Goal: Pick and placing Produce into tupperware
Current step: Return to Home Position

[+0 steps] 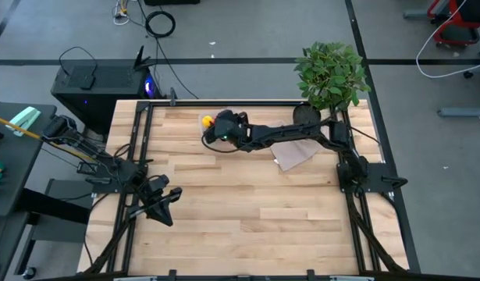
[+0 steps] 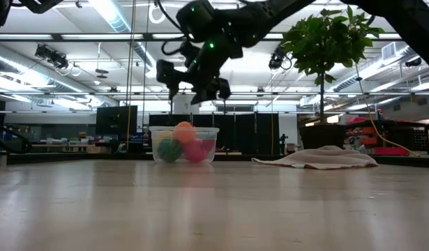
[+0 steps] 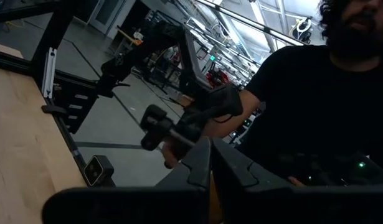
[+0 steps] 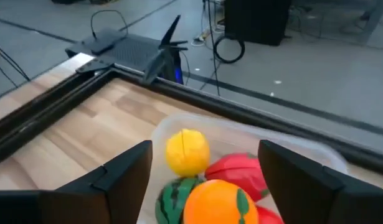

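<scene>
The clear tupperware (image 2: 185,146) stands on the far part of the table and holds several toy produce pieces: a yellow piece (image 4: 187,151), an orange piece (image 4: 219,201), a red piece (image 4: 240,171) and a dark-green striped ball (image 4: 171,206). My right gripper (image 2: 194,82) hangs open above the tub (image 4: 241,134), holding nothing; its fingers stand apart over the produce. In the high view it covers most of the tub, and only the yellow piece (image 1: 207,121) shows beside it. My left gripper (image 1: 165,201) waits shut near the table's left edge.
A beige folded cloth (image 1: 294,153) lies to the right of the tub. A leafy plant in a black pot (image 1: 330,74) stands at the far right corner. Black frame rails (image 1: 134,156) border the table. A person shows beyond the table in the left wrist view.
</scene>
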Controlling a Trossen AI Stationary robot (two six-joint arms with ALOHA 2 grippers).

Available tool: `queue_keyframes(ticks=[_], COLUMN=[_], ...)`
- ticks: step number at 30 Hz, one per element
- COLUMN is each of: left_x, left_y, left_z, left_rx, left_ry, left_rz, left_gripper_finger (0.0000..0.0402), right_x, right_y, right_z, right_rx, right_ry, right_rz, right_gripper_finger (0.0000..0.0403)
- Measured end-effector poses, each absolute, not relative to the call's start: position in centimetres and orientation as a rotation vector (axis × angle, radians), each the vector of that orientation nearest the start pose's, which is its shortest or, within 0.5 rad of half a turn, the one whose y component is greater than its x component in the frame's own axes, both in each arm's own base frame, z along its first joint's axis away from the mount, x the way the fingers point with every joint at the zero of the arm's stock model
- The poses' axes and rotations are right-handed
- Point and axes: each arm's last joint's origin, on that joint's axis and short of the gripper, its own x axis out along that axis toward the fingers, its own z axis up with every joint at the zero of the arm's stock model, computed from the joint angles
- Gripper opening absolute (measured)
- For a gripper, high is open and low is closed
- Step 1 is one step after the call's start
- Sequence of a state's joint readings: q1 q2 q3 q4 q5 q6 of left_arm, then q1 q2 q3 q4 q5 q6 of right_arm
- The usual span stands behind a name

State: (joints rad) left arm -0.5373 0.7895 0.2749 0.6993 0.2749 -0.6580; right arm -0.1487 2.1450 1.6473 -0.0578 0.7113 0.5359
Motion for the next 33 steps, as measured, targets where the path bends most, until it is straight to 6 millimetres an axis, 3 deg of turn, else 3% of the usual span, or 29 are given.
queue_keyframes(ticks=[5, 11, 18, 23, 28, 33], left_x=[14.3, 14.3, 14.3, 14.2, 14.1, 14.3], left_y=[-9.4, -9.4, -9.4, -9.3, -9.1, -8.8], left_z=[24.0, 24.0, 24.0, 24.6, 25.4, 25.6], left_rx=[-0.628, -0.629, -0.629, -0.636, -0.576, -0.41], left_ry=[0.077, 0.077, 0.075, 0.01, -0.114, -0.237], left_rz=[-0.843, -0.843, -0.843, -0.857, -0.827, -0.66], left_gripper_finger=[0.0011, 0.0017, 0.0018, 0.0007, 0.001, 0.0017], right_x=[48.0, 48.1, 47.2, 46.1, 44.9, 43.7], right_y=[-7.9, -4.9, 1.8, 7.2, 12.0, 15.7], right_z=[23.6, 26.5, 28.8, 28.3, 26.9, 25.7], right_rx=[0.271, 0.212, 0.206, 0.207, 0.24, 0.272], right_ry=[0.369, 0.481, 0.599, 0.691, 0.738, 0.758], right_rz=[-0.937, -0.912, -0.792, -0.68, -0.585, -0.514], right_gripper_finger=[0.0262, 0.0202, 0.0098, 0.0012, 0.0014, 0.0006])
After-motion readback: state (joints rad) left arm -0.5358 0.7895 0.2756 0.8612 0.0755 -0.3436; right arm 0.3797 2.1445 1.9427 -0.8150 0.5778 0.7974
